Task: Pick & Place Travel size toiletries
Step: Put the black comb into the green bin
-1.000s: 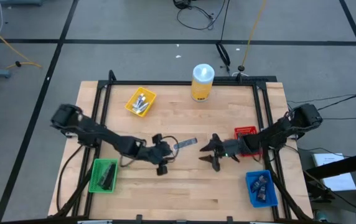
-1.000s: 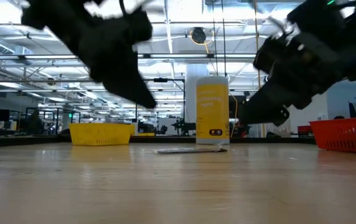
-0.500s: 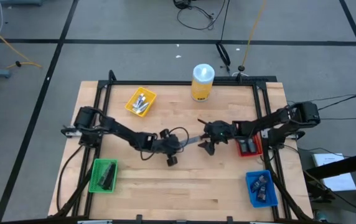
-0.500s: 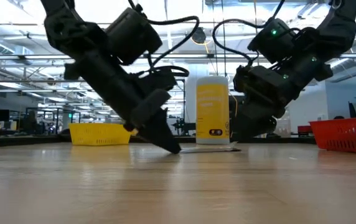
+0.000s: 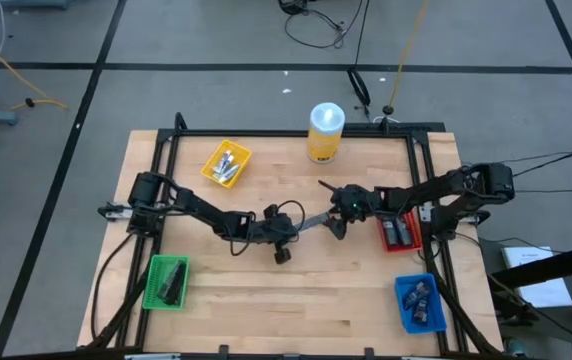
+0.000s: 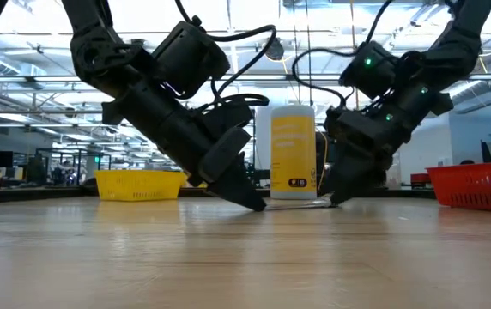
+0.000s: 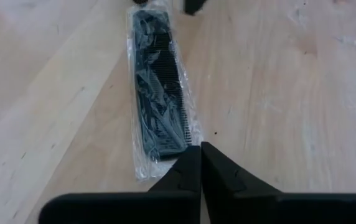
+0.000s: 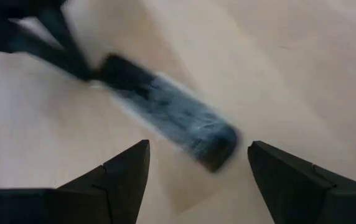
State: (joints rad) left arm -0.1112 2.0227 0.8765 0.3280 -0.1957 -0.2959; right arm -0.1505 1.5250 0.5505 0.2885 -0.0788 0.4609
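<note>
The left fingers (image 7: pixel 200 163) are pressed together at the near end of the wrapped black comb (image 7: pixel 159 93), flat on the tabletop (image 7: pixel 290 93). The right fingers (image 8: pixel 196 171) are spread beyond its far end. Light, stiff, slippery-wrapped; best pinched across its width.

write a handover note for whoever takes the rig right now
Left gripper: shut, tips at the near end of the wrapped comb at table centre; a grip isn't clear.
Right gripper: open, over the comb's other end.
Done: items lie in the yellow bin, green bin, red bin and blue bin.
Left: bin the comb.
</note>
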